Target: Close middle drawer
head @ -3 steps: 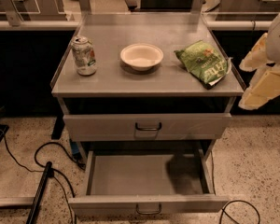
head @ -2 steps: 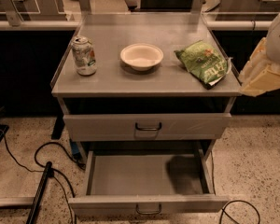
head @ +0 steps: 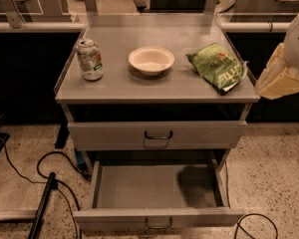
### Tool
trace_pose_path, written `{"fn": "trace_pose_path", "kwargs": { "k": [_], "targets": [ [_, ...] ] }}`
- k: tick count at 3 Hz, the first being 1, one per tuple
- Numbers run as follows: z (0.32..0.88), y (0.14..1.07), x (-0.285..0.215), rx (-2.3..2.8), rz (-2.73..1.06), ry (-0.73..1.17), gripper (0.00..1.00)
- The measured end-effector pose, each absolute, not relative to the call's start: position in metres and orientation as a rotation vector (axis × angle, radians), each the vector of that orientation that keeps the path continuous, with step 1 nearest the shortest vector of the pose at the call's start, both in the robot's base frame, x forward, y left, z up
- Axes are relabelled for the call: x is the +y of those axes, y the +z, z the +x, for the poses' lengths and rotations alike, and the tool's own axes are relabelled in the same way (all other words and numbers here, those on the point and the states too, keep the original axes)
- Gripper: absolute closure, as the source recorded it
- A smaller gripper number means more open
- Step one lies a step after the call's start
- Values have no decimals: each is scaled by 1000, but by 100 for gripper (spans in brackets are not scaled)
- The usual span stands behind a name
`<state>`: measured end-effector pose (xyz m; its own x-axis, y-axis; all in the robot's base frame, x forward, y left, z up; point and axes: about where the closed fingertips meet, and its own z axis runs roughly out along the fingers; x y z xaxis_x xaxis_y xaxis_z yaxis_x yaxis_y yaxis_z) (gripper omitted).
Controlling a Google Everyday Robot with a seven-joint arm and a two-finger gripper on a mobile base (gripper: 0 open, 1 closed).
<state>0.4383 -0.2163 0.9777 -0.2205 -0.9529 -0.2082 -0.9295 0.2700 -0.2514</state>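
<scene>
Find middle drawer [head: 139,185] pulled far out at the bottom of the view, tray bare, low front panel with dark handle nearest the camera. Compare with a second ago: no shift in it at all, same reach, same shadow patch on the tray floor. Log top drawer [head: 158,133] above it as shut, handle centred.

Locate end effector [head: 281,79] at the right edge, about level with the counter [head: 139,89], just off its right corner, apart from the cabinet and well above the middle drawer. Closed. Against the earlier views, note no change in height, cream parts now bunched into one block under the white arm shell [head: 298,34].

On counter, unchanged: can [head: 89,59] left, bowl [head: 151,59] centre, bag [head: 218,66] right, each apart from the others.

Judge from this: closing not begun in effect, no contact with the drawer front. Read the gripper's closing as preparation, not a push. Expect next a descent to front-panel height, ahead of the handle, then a straight push toward the cabinet. Watch for an off-centre push racking the tray on its rails, and for the cable [head: 256,214] on the floor near the right front corner
</scene>
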Motion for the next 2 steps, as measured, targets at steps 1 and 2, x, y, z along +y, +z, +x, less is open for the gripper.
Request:
{"fn": "trace_pose_path", "kwargs": {
  "k": [1,2],
  "targets": [
    [428,967,-217,2270,-1718,-97,100],
    [390,939,-214,2360,-1685,-45,100]
  ]
}}
